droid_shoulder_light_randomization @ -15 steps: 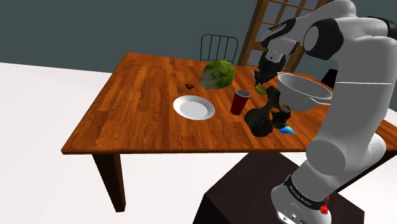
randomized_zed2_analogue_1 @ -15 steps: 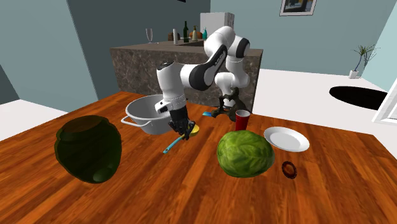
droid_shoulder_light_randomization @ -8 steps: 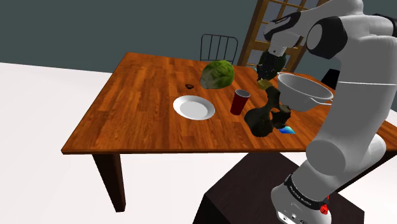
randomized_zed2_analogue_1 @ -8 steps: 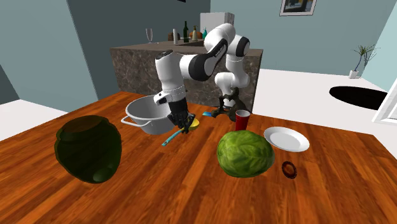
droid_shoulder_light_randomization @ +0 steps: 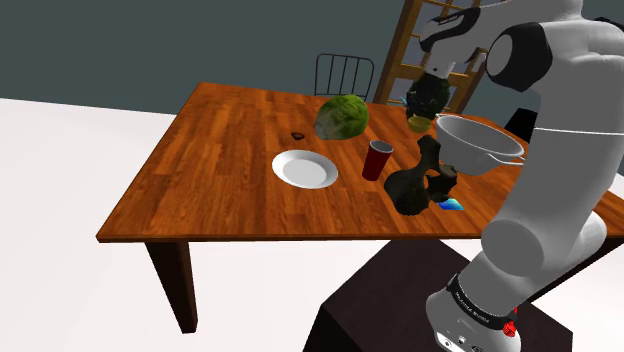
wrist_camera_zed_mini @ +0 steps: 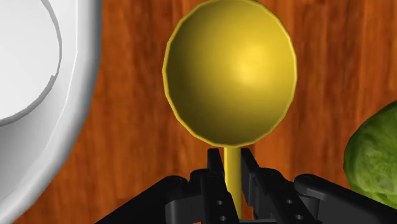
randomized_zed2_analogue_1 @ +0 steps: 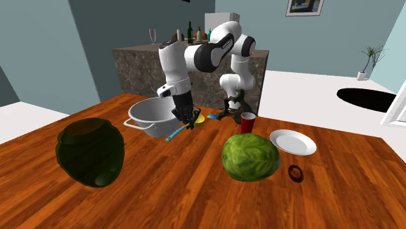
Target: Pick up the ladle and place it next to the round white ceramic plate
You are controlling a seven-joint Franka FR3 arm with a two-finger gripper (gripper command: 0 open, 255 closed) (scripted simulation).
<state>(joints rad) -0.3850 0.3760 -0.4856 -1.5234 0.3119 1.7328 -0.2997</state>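
Note:
My gripper [wrist_camera_zed_mini: 233, 181] is shut on the ladle's thin yellow stem, just below its round yellow bowl [wrist_camera_zed_mini: 230, 71]. The ladle [randomized_zed2_analogue_1: 198, 119] hangs in the air above the wooden table [randomized_zed2_analogue_1: 195, 188]; its blue handle end [randomized_zed2_analogue_1: 174, 134] slants downward. In the shoulder view the gripper [droid_shoulder_light_randomization: 427, 103] holds the ladle [droid_shoulder_light_randomization: 418, 122] beside a white two-handled bowl [droid_shoulder_light_randomization: 478, 142]. The round white plate [droid_shoulder_light_randomization: 305, 168] lies flat on the table, well off toward the shoulder view's left of the gripper. In the second exterior view the plate [randomized_zed2_analogue_1: 293, 142] sits at the right.
A green cabbage [randomized_zed2_analogue_1: 250, 157] and a red cup [randomized_zed2_analogue_1: 248, 122] stand between the ladle and the plate. The white bowl [randomized_zed2_analogue_1: 151, 118] is right beside the gripper. A dark green jar [randomized_zed2_analogue_1: 91, 151], a black figurine [droid_shoulder_light_randomization: 415, 185], a small dark ring [droid_shoulder_light_randomization: 298, 135] and a chair [droid_shoulder_light_randomization: 345, 75] are around.
The gripper has risen with the ladle in it. Nothing else has moved.

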